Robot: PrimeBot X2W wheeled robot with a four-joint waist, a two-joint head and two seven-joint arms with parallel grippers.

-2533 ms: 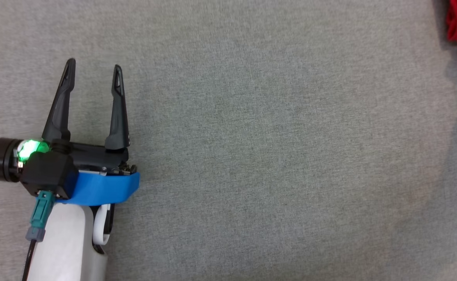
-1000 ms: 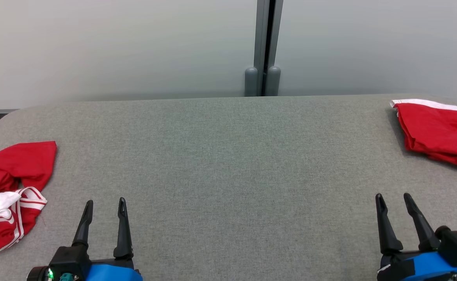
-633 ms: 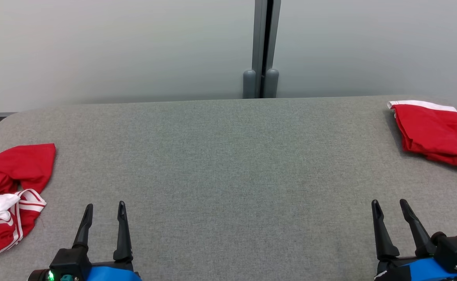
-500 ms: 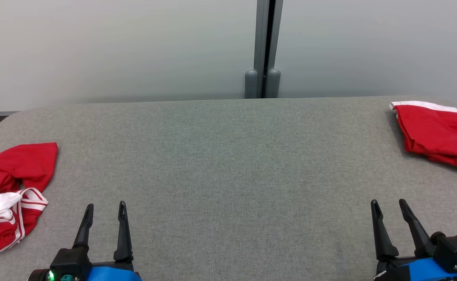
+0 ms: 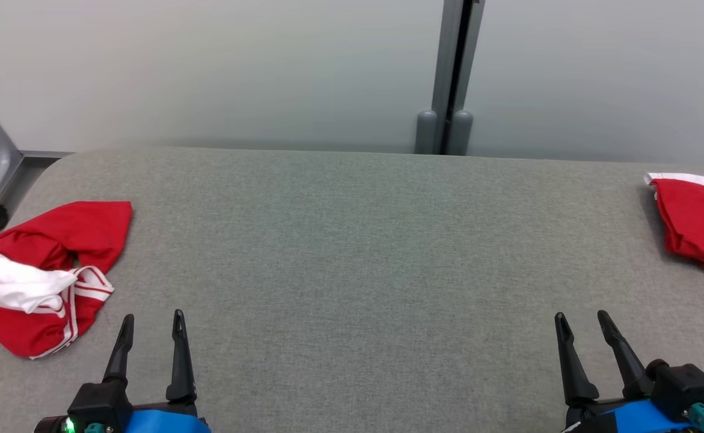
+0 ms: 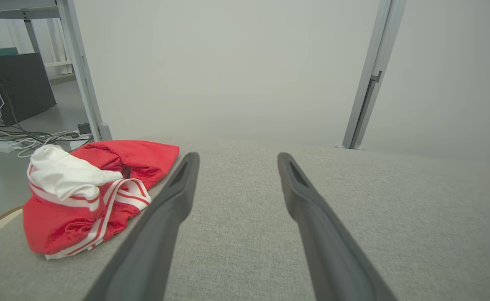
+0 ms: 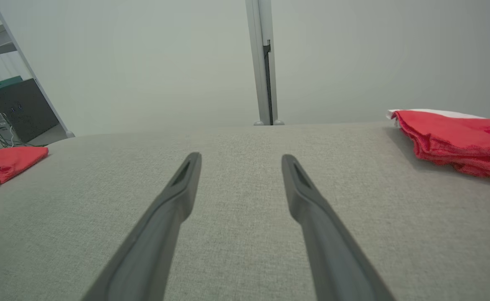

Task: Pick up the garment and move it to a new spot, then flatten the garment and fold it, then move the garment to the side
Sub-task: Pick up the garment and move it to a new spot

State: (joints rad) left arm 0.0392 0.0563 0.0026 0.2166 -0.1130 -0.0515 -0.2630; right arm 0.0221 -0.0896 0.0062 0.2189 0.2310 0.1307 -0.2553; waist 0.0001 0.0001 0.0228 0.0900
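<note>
Left gripper (image 5: pixel 151 315) & right gripper (image 5: pixel 581 314), both wide open & empty, at near edge of grey table (image 5: pixel 352 252); crumpled red garment (image 5: pixel 57 264) near left end, folded red garment (image 5: pixel 697 231) far right.

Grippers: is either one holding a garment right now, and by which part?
Nothing is held. The left gripper and right gripper stand open, empty; crumpled garment and folded garment lie clear of both.

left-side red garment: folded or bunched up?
Bunched up, not folded. The red garment lies in a crumpled heap on the grey table, with its white part spilled out on top and its striped edge twisted.
</note>
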